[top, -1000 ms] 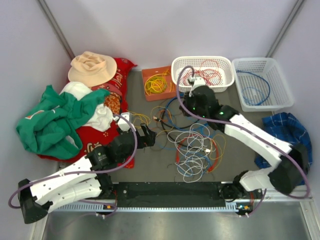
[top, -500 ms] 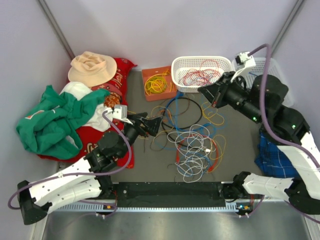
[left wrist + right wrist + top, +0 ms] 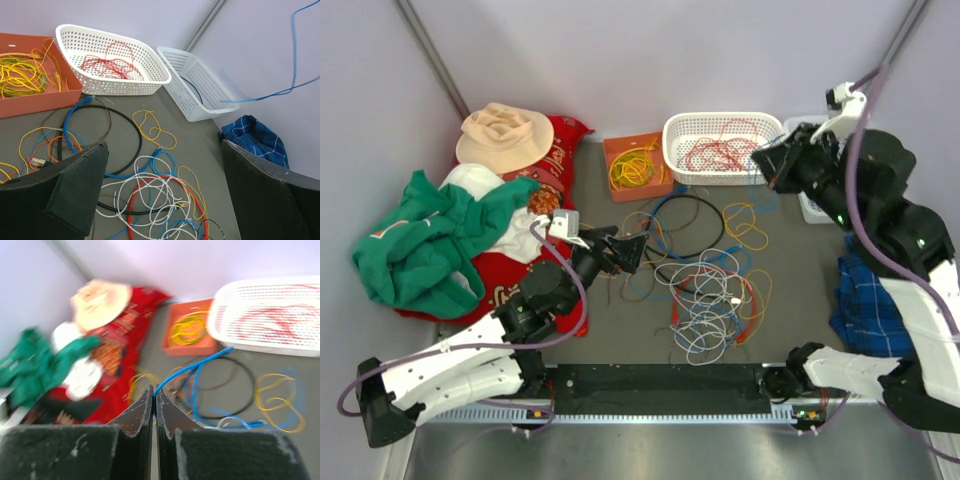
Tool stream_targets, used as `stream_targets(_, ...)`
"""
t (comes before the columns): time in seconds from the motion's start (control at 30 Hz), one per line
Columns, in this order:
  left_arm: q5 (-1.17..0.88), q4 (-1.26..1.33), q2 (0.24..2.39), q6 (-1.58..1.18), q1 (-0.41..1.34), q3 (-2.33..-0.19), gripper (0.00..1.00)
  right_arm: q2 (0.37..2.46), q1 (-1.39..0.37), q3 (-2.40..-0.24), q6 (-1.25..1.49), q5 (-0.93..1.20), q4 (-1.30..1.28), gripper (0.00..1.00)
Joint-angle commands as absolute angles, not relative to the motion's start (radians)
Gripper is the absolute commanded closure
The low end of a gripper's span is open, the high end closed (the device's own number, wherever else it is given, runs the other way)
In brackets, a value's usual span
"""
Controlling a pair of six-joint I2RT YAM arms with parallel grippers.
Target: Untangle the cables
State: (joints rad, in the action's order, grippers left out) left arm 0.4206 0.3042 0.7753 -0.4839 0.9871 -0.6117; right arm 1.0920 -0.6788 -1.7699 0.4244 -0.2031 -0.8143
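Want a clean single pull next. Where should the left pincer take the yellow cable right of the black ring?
Probably the yellow cable at its outer loop, from straight above: it lies flat, and that end looks clear of the black ring and white tangle.

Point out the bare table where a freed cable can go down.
Widest bare patch: right of the cable tangle, bordered by the blue plaid cloth and the white basket. A narrower strip lies between the tangle and the black rail at the near edge. Crowded: the middle, from the orange tray down to the tangle, and the clothes pile at left.
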Motion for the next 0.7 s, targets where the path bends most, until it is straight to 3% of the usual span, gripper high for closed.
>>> stream_targets(0.0, 0.442, 0.269, 0.694, -0.561, 0.985, -0.571, 0.02, 1.173, -0.456, -1.809, 0.474, -0.183, -0.769, 1.00)
stream_targets(0.1, 0.446, 0.230, 0.663, -0.604, 0.985, -0.542, 0.02, 1.230, -0.358, -1.838, 0.508, -0.225, -0.695, 1.00)
stream_targets(0.23, 0.460, 0.154, 0.646, -0.660, 0.985, -0.519, 0.01, 1.318, -0.292, -1.902, 0.483, -0.437, -0.592, 1.00)
stream_targets(0.5, 0.456, 0.140, 0.592, -0.686, 0.985, -0.454, 0.01, 1.520, -0.152, -2.094, 0.483, -0.567, -0.580, 1.00)
stream_targets(0.67, 0.431, 0.130, 0.568, -0.721, 0.985, -0.420, 0.01, 1.577, -0.033, -1.987, 0.548, -0.601, -0.490, 1.00)
